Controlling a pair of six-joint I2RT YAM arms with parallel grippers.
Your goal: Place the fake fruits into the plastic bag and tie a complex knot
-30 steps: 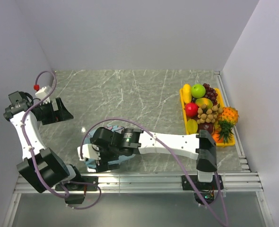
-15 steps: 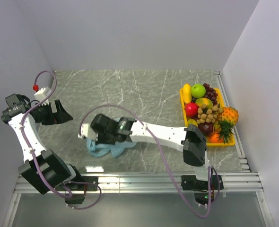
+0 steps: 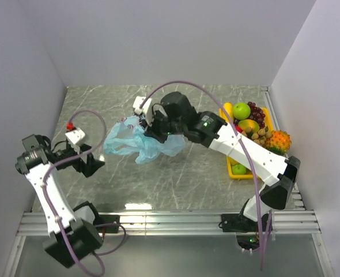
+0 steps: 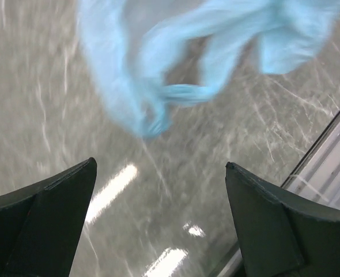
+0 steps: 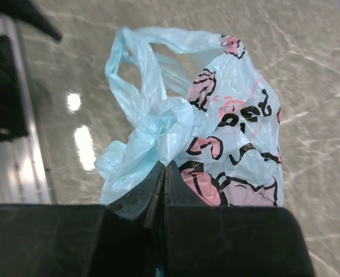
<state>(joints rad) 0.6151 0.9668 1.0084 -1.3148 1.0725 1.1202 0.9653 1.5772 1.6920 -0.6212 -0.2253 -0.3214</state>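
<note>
Two grippers, one bag, one tray. Left gripper, lower left: jaws wide apart, holding nothing. Plastic bag, frame centre, hangs pinched in the closed right gripper over the marble table. Right edge: yellow fruit tray, partly hidden by the right arm.
</note>
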